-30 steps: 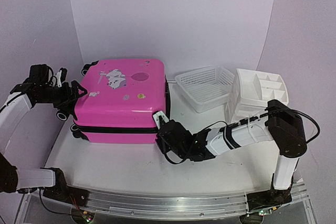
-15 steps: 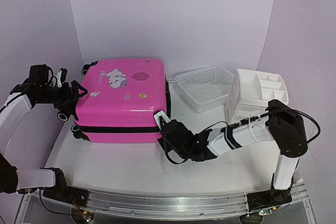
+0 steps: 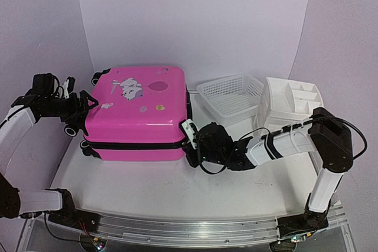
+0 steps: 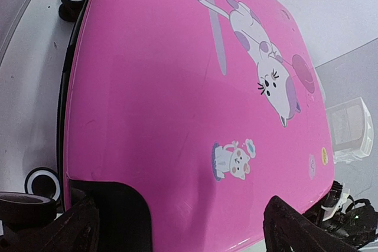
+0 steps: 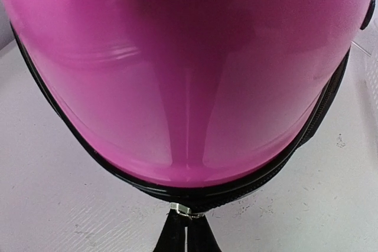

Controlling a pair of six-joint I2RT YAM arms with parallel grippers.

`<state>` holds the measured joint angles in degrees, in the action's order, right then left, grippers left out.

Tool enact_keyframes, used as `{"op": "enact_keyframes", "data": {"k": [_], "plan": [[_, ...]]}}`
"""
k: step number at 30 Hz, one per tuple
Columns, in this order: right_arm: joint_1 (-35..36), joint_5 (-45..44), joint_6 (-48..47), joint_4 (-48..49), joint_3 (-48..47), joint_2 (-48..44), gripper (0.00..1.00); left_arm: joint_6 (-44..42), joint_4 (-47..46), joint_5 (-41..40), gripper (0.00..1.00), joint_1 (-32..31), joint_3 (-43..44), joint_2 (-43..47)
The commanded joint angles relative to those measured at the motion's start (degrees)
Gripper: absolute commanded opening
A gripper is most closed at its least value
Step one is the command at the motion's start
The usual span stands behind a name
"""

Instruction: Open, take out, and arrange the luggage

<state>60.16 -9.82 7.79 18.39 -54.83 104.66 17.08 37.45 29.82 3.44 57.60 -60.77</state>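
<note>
The luggage is a hot-pink hard-shell suitcase lying flat and closed on the white table, with cat prints on its lid. My right gripper is at its front right corner. In the right wrist view its black fingers are pressed together just below the black zipper band, shut on the metal zipper pull. My left gripper stands open at the suitcase's left end, with one finger on either side of the lid's edge. It holds nothing.
A white mesh basket stands right of the suitcase, and a white drawer organizer is beyond it at the far right. Black wheels stick out at the suitcase's left end. Purple walls close in the back and sides.
My right gripper closed on the zipper pull and turned in place at the suitcase's front right corner. The left arm and the suitcase stayed still.
</note>
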Motion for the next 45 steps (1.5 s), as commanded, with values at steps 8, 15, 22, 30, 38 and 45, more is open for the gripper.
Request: {"op": "enact_keyframes", "data": {"k": [8, 15, 22, 30, 38, 45], "plan": [[4.72, 7.37, 11.65, 7.9, -3.84, 3.74, 0.0, 6.36, 4.59, 10.07, 0.94, -4.99, -4.43, -1.28], [12.84, -6.81, 10.83, 0.97, -16.37, 8.61, 0.0, 9.36, 2.5, 6.65, 0.93, -10.43, -4.86, -0.62], [5.74, 0.28, 10.55, -9.99, -12.41, 1.05, 0.0, 6.32, 5.45, 5.36, 0.95, -10.52, -0.76, 0.57], [0.03, 9.38, 5.05, -21.1, -13.86, -2.72, 0.0, 0.85, 11.33, -3.71, 0.98, -2.3, 11.7, -4.6], [-8.93, 17.01, 3.5, -26.63, -18.68, -1.58, 0.0, -2.23, 10.17, -3.15, 0.99, -2.04, 7.43, -8.71], [-13.9, 21.23, 0.5, -30.16, -23.58, 0.84, 0.0, -3.76, 10.36, 10.51, 0.98, -2.9, 0.73, -7.87]]}}
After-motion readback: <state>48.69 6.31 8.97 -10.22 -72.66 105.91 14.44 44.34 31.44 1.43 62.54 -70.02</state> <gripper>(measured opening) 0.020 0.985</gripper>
